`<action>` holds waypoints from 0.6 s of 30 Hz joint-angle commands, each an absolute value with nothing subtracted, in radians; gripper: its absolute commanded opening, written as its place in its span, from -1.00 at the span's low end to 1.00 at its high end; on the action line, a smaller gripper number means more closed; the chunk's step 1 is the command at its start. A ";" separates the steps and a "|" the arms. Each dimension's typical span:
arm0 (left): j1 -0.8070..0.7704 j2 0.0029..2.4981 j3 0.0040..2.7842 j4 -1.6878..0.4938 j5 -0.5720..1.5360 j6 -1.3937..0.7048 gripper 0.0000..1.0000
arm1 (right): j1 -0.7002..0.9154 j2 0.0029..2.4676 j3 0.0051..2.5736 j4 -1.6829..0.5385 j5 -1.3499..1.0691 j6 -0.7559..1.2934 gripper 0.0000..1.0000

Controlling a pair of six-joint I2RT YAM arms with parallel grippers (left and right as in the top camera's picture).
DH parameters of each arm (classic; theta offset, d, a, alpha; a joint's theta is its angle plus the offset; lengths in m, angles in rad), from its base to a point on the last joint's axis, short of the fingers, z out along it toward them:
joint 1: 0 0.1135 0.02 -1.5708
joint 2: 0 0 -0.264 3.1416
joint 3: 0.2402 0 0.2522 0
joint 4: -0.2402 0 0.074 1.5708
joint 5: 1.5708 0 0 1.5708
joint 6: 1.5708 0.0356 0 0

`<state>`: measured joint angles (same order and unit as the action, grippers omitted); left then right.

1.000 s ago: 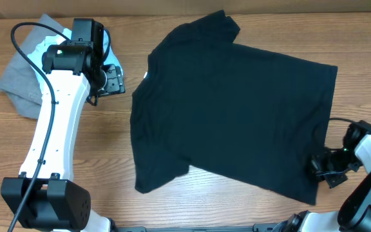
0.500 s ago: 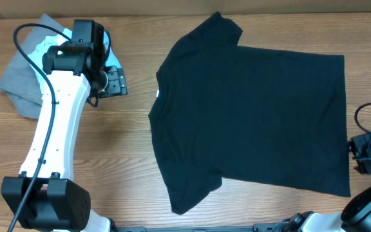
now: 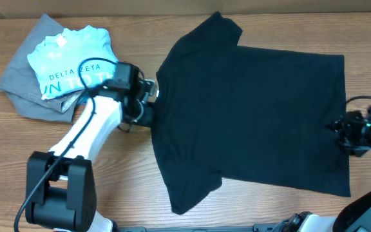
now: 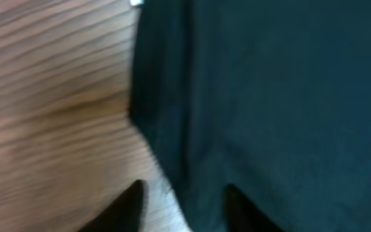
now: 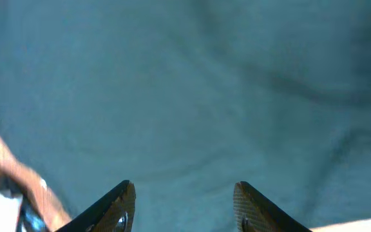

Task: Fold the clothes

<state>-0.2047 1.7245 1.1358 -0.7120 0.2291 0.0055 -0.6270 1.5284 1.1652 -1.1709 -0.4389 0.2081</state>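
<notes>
Black T-shirt (image 3: 250, 116) lies flat over table's (image 3: 108, 174) centre & right half: neck toward left edge, hem toward right edge, one sleeve toward near edge, the other by far edge. R gripper (image 3: 341, 127) sits over the hem nr right edge; wrist view shows fingers (image 5: 118, 206) apart above fabric, nothing btwn them, so released. L gripper (image 3: 148, 103) is at neck side; its wrist view is blurred, tips spread, straddling shirt's edge, not clamped. Far-left corner: light blue T-shirt (image 3: 69, 64) w/ dark lettering lies on grey garment (image 3: 18, 87), apart from black one.
</notes>
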 commanded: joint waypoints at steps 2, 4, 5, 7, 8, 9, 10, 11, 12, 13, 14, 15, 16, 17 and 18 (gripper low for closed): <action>-0.217 1.734 1.056 -0.627 0.128 -0.075 -0.38 | -0.548 1.507 1.189 -1.153 -0.480 0.179 0.07; -0.217 1.742 1.031 -0.584 0.130 -0.075 -0.40 | -0.519 1.507 1.189 -1.140 -0.480 0.185 0.07; -0.217 1.750 1.020 -0.560 0.131 -0.075 -0.41 | -0.501 1.507 1.189 -1.131 -0.480 0.187 0.08; -0.218 1.768 1.005 -0.525 0.135 -0.076 -0.41 | -0.472 1.507 1.189 -1.122 -0.479 0.190 0.08; -0.217 1.779 1.002 -0.516 0.152 -0.075 -0.42 | -0.461 1.507 1.189 -1.118 -0.479 0.191 0.08; -0.217 1.792 1.002 -0.508 0.173 -0.075 -0.42 | -0.451 1.507 1.189 -1.114 -0.478 0.194 0.09; -0.217 1.808 1.002 -0.496 0.198 -0.074 -0.43 | -0.442 1.507 1.189 -1.111 -0.472 0.207 0.09; -0.217 1.822 1.002 -0.487 0.218 -0.073 -0.43 | -0.434 1.507 1.189 -1.107 -0.469 0.210 0.09; -0.217 1.839 1.002 -0.476 0.234 -0.074 -0.44 | -0.427 1.507 1.189 -1.105 -0.469 0.210 0.10; -0.217 1.853 1.002 -0.469 0.237 -0.075 -0.46 | -0.423 1.507 1.189 -1.104 -0.468 0.210 0.10; -0.218 1.867 1.002 -0.463 0.237 -0.075 -0.48 | -0.419 1.507 1.189 -1.105 -0.465 0.210 0.10; -0.217 1.882 1.002 -0.462 0.236 -0.075 -0.53 | -0.416 1.507 1.188 -1.105 -0.464 0.209 0.10; -0.217 1.893 1.002 -0.463 0.225 -0.078 -0.66 | -0.415 1.507 1.188 -1.105 -0.465 0.209 0.10; -0.215 1.904 1.002 -0.475 0.174 -0.118 -0.82 | -0.415 1.507 1.188 -1.105 -0.465 0.209 0.10; -0.212 1.906 1.002 -0.493 0.113 -0.172 -0.86 | -0.415 1.507 1.188 -1.105 -0.464 0.209 0.11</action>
<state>-0.2188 1.8378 1.0214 -0.4564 0.2028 -0.0753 -0.4217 1.5284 1.1652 -1.1103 -0.4664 0.2062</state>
